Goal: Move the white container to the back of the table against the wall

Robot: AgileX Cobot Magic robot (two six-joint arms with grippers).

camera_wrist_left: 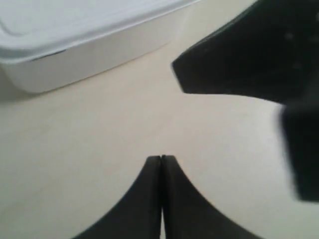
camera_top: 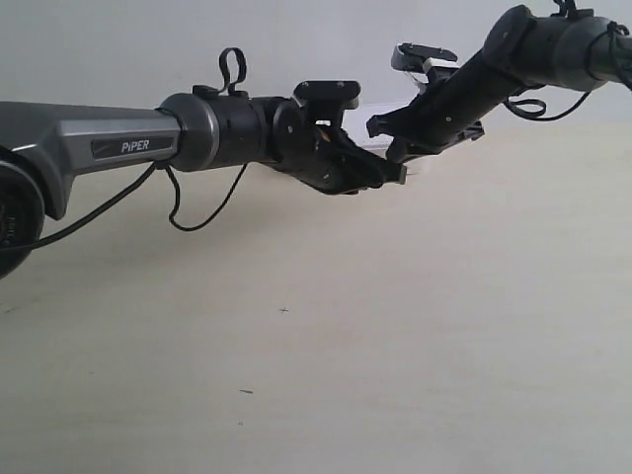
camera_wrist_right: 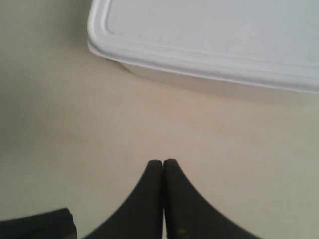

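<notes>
The white container lies flat on the table with its lid on. In the right wrist view it is just ahead of my shut right gripper, with a strip of bare table between them. The left wrist view shows one corner and side of the container, further off from my shut left gripper. Neither gripper holds anything. In the exterior view both gripper heads meet near the wall, and only a white sliver of the container shows behind them.
The arm at the exterior view's left stretches low across the table. The arm at the exterior view's right slants down from above. The other arm's black end is close beside my left gripper. A loose cable hangs under the arm.
</notes>
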